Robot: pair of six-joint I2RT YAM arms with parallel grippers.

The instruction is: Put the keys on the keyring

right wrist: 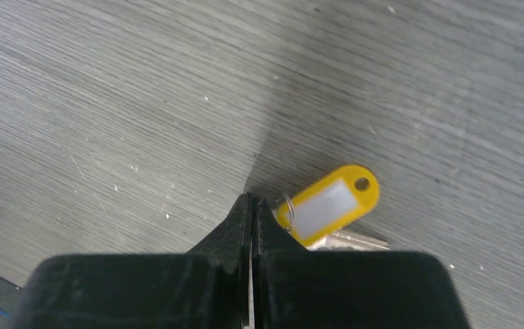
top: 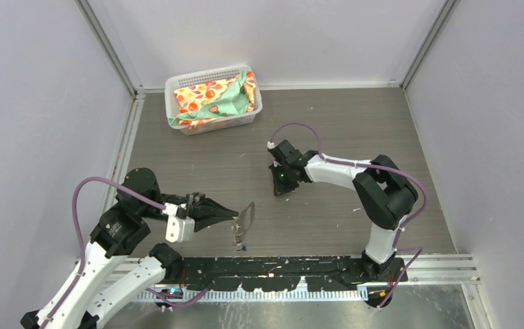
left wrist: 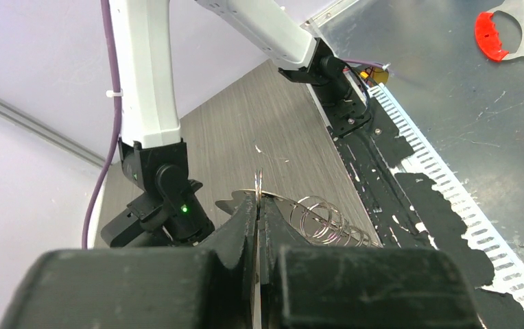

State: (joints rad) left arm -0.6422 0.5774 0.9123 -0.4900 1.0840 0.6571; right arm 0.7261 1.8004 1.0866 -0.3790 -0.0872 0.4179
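One yellow key tag (right wrist: 329, 204), white label

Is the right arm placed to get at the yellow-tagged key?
Likely yes: the right claw rests shut just beside the yellow-tagged key, nothing between them, though it would need opening first.

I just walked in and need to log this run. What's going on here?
Two robot arms are working on getting keys onto a keyring. The left gripper is shut on the keyring, holding it above the table. The right gripper is shut, tips down beside the yellow key, which lies flat on the table; whether it pinches the key's small ring is unclear. That key is not on the keyring yet.
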